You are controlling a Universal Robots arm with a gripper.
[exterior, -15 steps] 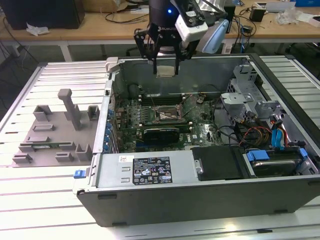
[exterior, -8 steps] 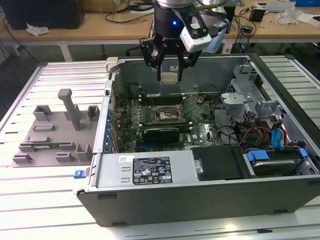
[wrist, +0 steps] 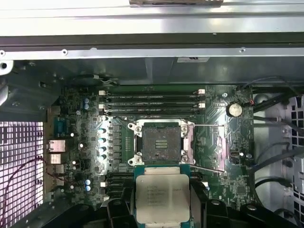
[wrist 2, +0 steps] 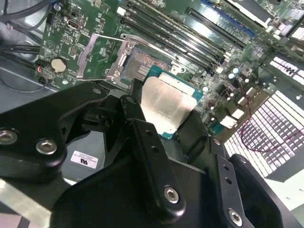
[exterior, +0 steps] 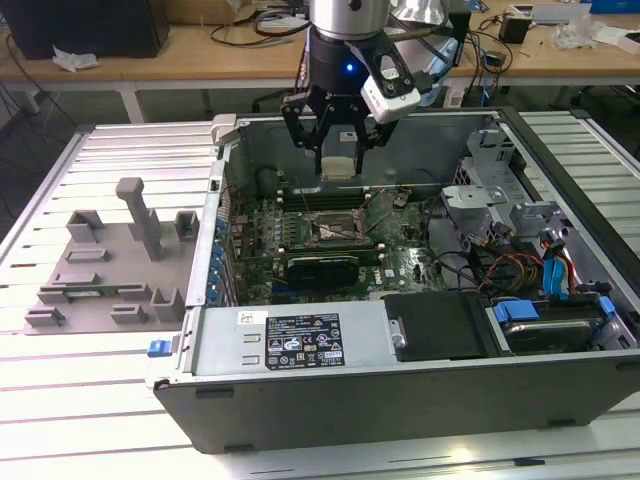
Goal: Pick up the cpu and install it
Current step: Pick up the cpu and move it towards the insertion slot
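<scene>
My gripper (exterior: 340, 160) hangs above the open computer case (exterior: 300, 385), shut on the cpu (exterior: 340, 166), a small square chip with a silvery top plate. In both wrist views the cpu (wrist 2: 164, 107) (wrist: 162, 197) sits between the black fingers (wrist 2: 142, 126), held by two opposite edges. Below it on the green motherboard lies the square metal-framed socket (wrist: 160, 142) (exterior: 338, 232) with a dark centre. Its retaining frame (wrist 2: 102, 57) is swung open to one side. The chip is well above the socket and not touching it.
A long black card (exterior: 320, 268) lies just in front of the socket, and memory slots (wrist: 152, 100) run behind it. Cables and a drive cage (exterior: 520, 250) fill the exterior view's right of the case. A grey tray (exterior: 100, 270) with fixtures stands at the exterior view's left.
</scene>
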